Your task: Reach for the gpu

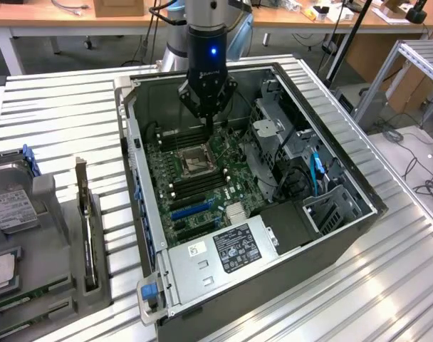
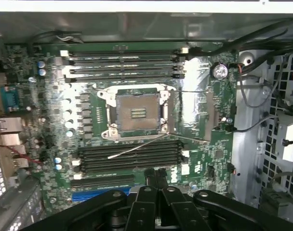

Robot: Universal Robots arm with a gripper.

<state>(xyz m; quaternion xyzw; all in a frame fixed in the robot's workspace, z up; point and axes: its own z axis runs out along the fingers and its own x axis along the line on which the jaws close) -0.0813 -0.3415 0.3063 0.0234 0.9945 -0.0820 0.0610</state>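
The gripper (image 1: 208, 125) hangs low inside the open computer case (image 1: 323, 251). Its two fingers (image 2: 149, 177) are drawn together with nothing between them, and their tips are just above the motherboard (image 1: 202, 187), beside the empty CPU socket (image 2: 137, 111) and the memory slots. What I take for the gpu (image 1: 82, 214) is not in the case at all. It is the slim card standing on its edge in a slot of the grey tray (image 1: 56, 235) on the slatted table (image 1: 60, 114). It is well apart from the gripper, toward the exterior view's left and somewhat nearer that camera, beyond the case's side wall. Its long axis runs away from the camera, roughly parallel to that wall, so its thin top edge faces up. It looks dark and narrow, with a paler upright piece at its far end; finer detail is too small to tell.
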